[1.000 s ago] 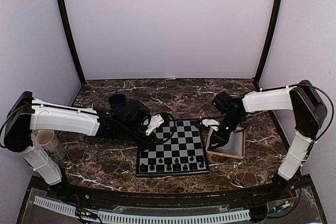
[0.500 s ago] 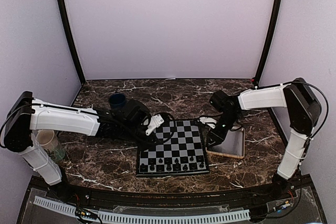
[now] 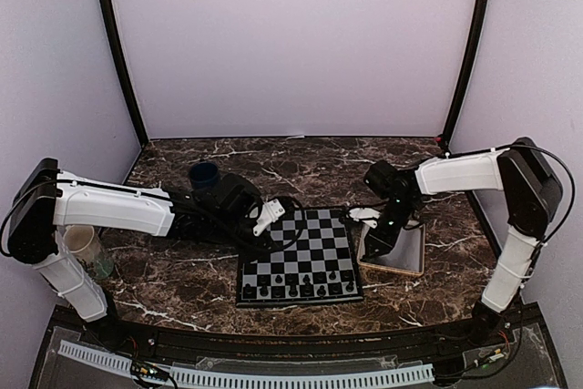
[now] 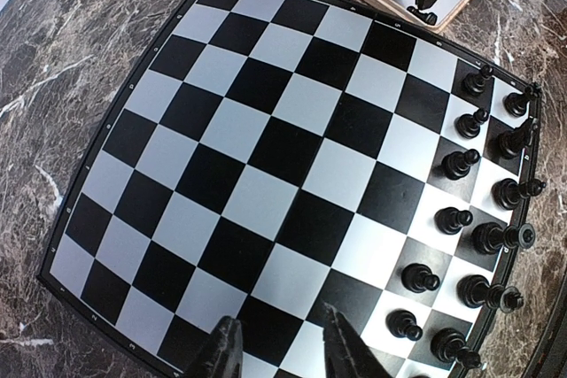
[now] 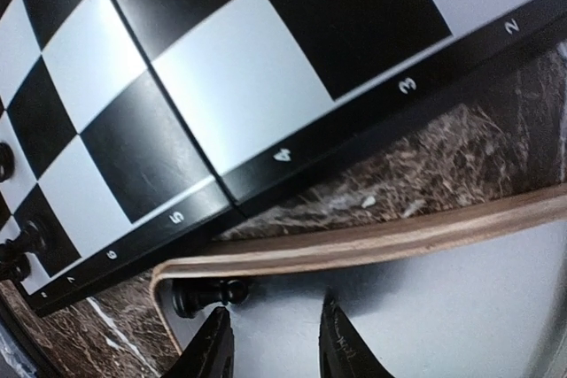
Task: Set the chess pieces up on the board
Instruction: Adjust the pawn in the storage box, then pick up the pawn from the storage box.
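Chess pieces (image 3: 296, 289) line the board (image 3: 301, 245) on dark marble (image 3: 182, 281), lilac walls (image 3: 291, 43) around; left hand (image 4: 279, 318), right hand (image 5: 273, 312) released.

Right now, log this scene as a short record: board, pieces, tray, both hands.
board: black and grey squares, flat on the marble table, tray to its right
pieces: two rows along the board's near edge; other squares bare
tray: tan-rimmed, one piece in its corner
left hand: open, empty, over the board
right hand: open, empty, over the tray, close to that piece
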Available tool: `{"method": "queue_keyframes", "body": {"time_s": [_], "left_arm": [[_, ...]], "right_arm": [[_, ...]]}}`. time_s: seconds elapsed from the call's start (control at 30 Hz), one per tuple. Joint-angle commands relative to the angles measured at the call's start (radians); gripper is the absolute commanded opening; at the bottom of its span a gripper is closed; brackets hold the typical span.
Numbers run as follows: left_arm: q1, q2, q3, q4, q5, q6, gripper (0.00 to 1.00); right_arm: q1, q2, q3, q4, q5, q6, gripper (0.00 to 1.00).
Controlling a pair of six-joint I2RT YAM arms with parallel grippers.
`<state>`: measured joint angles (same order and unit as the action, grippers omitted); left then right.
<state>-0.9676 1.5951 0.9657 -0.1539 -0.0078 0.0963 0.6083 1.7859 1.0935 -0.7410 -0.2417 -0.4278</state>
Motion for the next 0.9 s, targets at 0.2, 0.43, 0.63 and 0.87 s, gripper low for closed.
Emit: {"method": "queue_keyframes", "body": {"time_s": [0.2,0.43,0.63,0.87], "left_arm": [[-0.005,-0.011,-0.018,0.003,0.007,-0.003,0.34],[-0.005,-0.011,-0.019,0.006,0.008,-0.007,0.34],[-0.005,-0.011,-0.020,0.006,0.007,-0.012,0.34],[-0.005,-0.016,-0.028,0.009,0.001,-0.014,0.34]], "right_arm": [[-0.026,-0.086,-0.002,-0.019,0.145,0.028,0.35],[-0.025,-0.069,0.025,-0.058,-0.004,0.016,0.35],[0.010,-0.013,0.084,-0.085,-0.053,0.018,0.35],[0.028,0.034,0.121,-0.089,-0.068,0.028,0.34]]}}
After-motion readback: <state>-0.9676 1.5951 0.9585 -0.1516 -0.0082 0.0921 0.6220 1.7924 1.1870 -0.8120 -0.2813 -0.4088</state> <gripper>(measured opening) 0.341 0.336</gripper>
